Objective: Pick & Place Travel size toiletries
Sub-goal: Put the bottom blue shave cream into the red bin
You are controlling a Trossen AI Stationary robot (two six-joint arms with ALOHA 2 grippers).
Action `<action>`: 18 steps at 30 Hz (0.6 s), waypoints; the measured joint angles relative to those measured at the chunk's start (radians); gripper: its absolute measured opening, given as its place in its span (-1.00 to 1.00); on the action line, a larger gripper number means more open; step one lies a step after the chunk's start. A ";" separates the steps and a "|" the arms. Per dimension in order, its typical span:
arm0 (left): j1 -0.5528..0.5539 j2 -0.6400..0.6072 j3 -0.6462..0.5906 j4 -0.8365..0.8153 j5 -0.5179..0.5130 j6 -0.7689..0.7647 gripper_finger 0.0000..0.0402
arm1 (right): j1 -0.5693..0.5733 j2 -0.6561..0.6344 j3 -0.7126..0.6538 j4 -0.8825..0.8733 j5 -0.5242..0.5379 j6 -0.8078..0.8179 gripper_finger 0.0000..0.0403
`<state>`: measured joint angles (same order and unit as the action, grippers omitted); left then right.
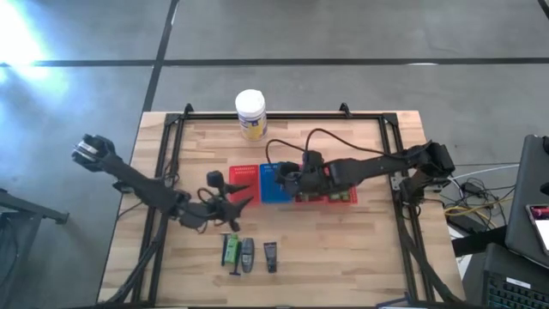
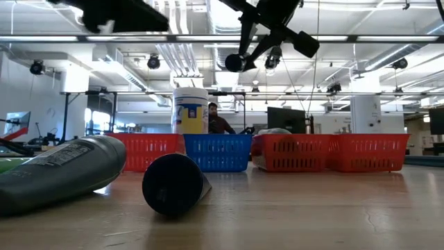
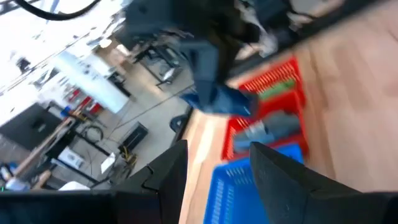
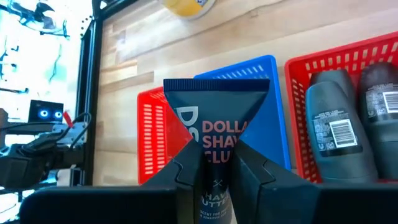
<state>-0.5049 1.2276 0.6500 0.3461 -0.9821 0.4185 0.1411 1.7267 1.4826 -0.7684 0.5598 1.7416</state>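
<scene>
item: dark navy tube (image 4: 216,134) with red lettering, pinched in the right gripper (image 4: 214,168) across its narrow lower body, flat crimped end outward, held above the blue basket (image 4: 277,118) beside the red basket (image 4: 348,56) that holds grey bottles (image 4: 333,134). we judge it light, soft-walled and a little slick, best gripped across the flat faces near mid-body, not too hard. the left gripper (image 1: 230,202) hangs spread and empty high above the table (image 1: 360,249).

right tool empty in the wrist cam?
No. The right tool is shut on a dark blue tube, held above the blue basket.
</scene>
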 joint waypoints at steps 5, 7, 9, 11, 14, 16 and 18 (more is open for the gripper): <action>0.055 0.132 0.045 0.094 0.008 -0.032 -0.10 | -0.020 0.000 0.000 0.012 -0.015 -0.016 -0.73; 0.064 0.172 0.066 0.098 0.019 -0.054 -0.08 | -0.026 0.000 0.000 0.029 -0.016 -0.028 -0.74; 0.065 0.205 0.083 0.098 0.023 -0.075 -0.05 | -0.032 0.000 0.000 0.044 -0.019 -0.038 -0.76; 0.065 0.228 0.095 0.095 0.023 -0.106 0.00 | -0.038 0.000 0.000 0.057 -0.021 -0.041 -0.78; 0.071 0.246 0.113 0.107 0.023 -0.151 0.10 | -0.044 0.000 0.000 0.065 -0.021 -0.052 -0.77; 0.081 0.259 0.120 0.115 0.024 -0.172 0.18 | -0.047 0.000 0.000 0.070 -0.021 -0.054 -0.75; 0.097 0.271 0.122 0.125 0.023 -0.178 0.25 | -0.048 0.000 0.000 0.085 -0.022 -0.060 -0.73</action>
<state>-0.4081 1.4990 0.7721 0.4708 -0.9588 0.2406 0.0933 1.7267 1.4826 -0.6836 0.5381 1.6818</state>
